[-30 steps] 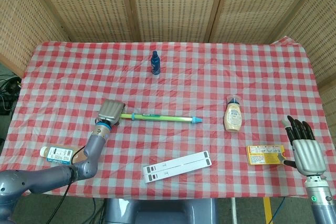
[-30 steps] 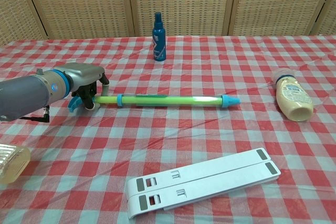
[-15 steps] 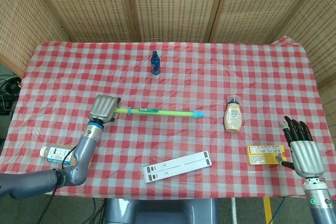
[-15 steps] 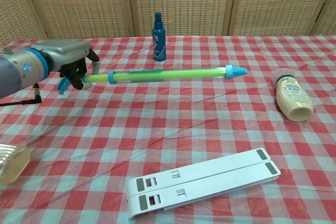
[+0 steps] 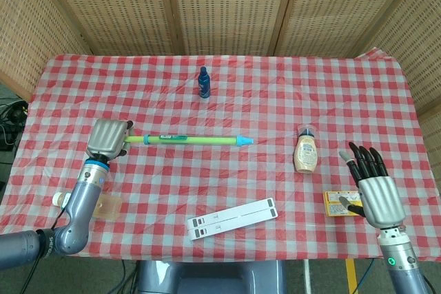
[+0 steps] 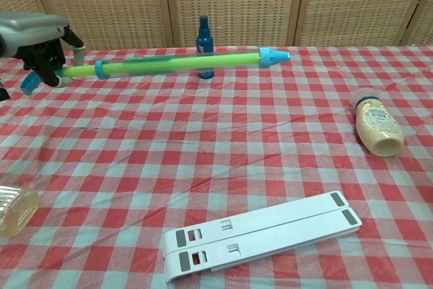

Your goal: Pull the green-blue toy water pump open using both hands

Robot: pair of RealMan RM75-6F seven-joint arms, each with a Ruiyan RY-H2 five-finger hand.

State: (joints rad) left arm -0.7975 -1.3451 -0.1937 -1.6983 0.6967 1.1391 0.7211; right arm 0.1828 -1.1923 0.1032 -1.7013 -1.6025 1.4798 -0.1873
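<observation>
The toy water pump (image 5: 189, 140) (image 6: 169, 65) is a long green tube with blue ends, held level in the air above the checked cloth. My left hand (image 5: 107, 139) (image 6: 37, 40) grips its left end, with the blue handle poking out below the fingers. The blue nozzle (image 6: 273, 56) points right and nothing holds it. My right hand (image 5: 373, 194) is at the front right, fingers spread, holding nothing, far from the pump. It does not show in the chest view.
A dark blue spray bottle (image 5: 204, 82) (image 6: 205, 38) stands at the back. A beige bottle (image 5: 306, 153) (image 6: 376, 126) lies at right. A white folded stand (image 5: 233, 217) (image 6: 260, 234) lies in front. A yellow packet (image 5: 341, 203) sits by my right hand. A clear bottle (image 5: 93, 204) lies front left.
My left hand has lifted the pump off the cloth and carried it up and to the left. My right hand has moved left, toward the centre.
</observation>
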